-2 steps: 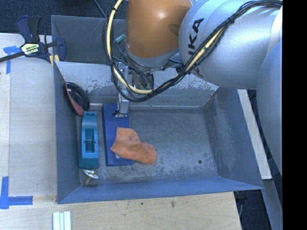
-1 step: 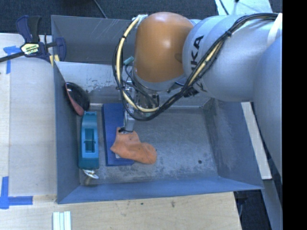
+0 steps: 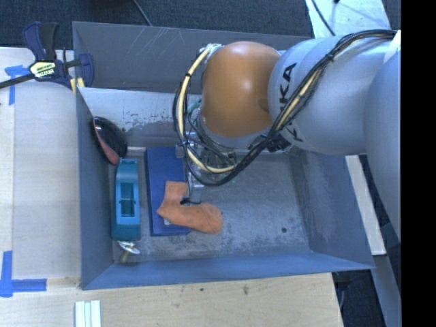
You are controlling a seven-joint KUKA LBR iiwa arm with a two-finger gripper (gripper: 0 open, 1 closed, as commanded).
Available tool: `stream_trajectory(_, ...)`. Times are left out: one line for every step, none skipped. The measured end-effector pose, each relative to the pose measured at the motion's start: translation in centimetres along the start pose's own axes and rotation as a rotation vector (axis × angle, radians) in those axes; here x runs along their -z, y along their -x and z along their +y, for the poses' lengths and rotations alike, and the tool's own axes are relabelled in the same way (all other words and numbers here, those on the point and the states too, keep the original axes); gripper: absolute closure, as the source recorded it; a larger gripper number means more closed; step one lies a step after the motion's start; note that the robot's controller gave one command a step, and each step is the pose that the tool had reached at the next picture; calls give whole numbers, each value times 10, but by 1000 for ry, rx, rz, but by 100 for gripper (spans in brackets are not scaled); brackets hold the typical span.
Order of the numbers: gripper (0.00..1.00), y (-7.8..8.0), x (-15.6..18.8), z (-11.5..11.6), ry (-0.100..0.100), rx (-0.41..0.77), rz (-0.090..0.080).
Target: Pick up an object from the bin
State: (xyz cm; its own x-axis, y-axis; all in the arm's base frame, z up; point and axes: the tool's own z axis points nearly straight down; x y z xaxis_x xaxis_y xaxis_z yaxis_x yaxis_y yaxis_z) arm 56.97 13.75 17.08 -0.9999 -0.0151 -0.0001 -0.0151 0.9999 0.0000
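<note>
Looking at a soft orange lump (image 3: 196, 217), crumpled and roughly oval, lying in the left half of the bin (image 3: 272, 268) near the front wall, partly on a flat dark-blue pad (image 3: 162, 179). Gripper (image 3: 193, 197) down at the lump's upper edge, apparently touching it; cannot tell how far open or whether anything is gripped. Left of the pad, a teal oblong tool (image 3: 127, 199) along the wall, a black-and-red rounded thing (image 3: 107, 139) behind it, a small metal bit (image 3: 128, 249) in front.

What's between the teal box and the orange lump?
A flat dark blue pad lies between the teal box and the orange lump, as the camera view shows.
</note>
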Motion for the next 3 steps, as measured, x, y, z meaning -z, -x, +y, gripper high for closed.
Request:
stream_trajectory(0,-8,-55,-15,2,-12,-8)
stream_trajectory(100,-12,-90,-19,5,17,-26)
stream_trajectory(100,-12,-90,-19,5,17,-26)
